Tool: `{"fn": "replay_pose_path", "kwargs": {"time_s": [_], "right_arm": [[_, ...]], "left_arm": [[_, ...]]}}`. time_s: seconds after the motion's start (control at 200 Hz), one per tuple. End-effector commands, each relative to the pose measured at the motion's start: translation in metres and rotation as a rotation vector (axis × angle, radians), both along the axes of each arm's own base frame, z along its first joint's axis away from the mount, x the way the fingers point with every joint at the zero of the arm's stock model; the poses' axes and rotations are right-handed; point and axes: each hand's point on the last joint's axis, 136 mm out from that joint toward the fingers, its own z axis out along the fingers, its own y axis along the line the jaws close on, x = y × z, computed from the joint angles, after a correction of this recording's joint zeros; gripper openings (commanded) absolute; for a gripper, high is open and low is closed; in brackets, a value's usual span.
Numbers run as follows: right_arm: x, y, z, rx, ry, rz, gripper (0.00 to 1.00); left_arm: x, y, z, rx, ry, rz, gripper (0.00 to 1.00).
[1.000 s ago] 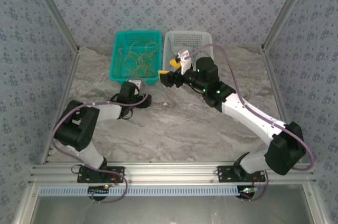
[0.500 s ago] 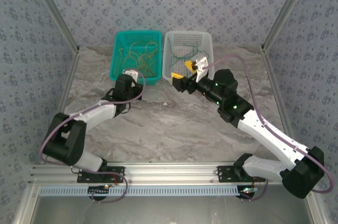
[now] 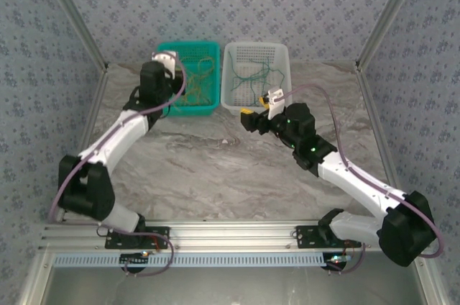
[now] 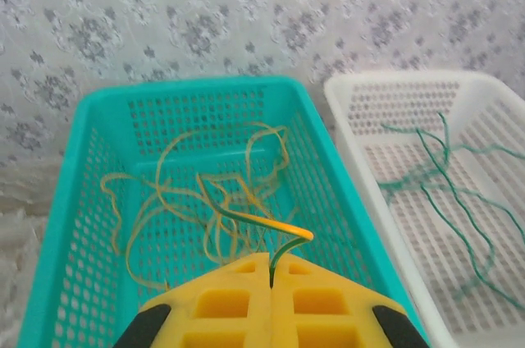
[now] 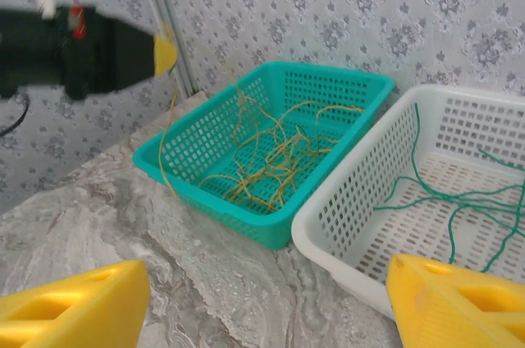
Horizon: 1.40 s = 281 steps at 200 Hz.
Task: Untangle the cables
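Left gripper (image 4: pixel 271 274) has moved far, above the teal basket (image 4: pixel 189 85), jaws clamped on one cable (image 4: pixel 283 241); yellow-tan cables (image 4: pixel 176 200) lie inside. Green cables (image 4: pixel 443 192) lie in the white basket (image 3: pixel 255 44). Right gripper (image 5: pixel 267 303) has drawn back near, jaws apart.

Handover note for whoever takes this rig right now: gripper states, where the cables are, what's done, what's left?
Left gripper: shut on one yellow-tan cable, raised above the teal basket; the strand hangs down toward it.
Right gripper: open, empty, over the table in front of the white basket.
Cables: loose yellow-tan cables lie looped together in the teal basket; green cables lie in the white basket.
Done: some green cables sit apart in the white basket.
Left: the teal basket's bundle looks tangled; probably draw the pinched strand free, then continue.
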Motion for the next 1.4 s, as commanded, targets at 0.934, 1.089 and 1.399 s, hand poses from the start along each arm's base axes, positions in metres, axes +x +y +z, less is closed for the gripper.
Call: {"fn": "replay_pose_path", "kwargs": {"time_s": [0.934,1.089,1.399], "right_arm": [[0.028,-0.183,-0.030,-0.021,0.035,-0.700,0.92],[0.017,-0.233,-0.050,-0.094,0.043,-0.889,0.93],[0.020,-0.291,-0.130,-0.198,0.145,-1.043,0.95]], "left_arm": [[-0.037,0.059,0.007,-0.056,-0.107,0.203,0.89],[-0.092,0.104,-0.037,0.076,-0.137,0.348,0.94],[-0.107,0.171,-0.131,0.101,0.020,0.542,0.99]]}}
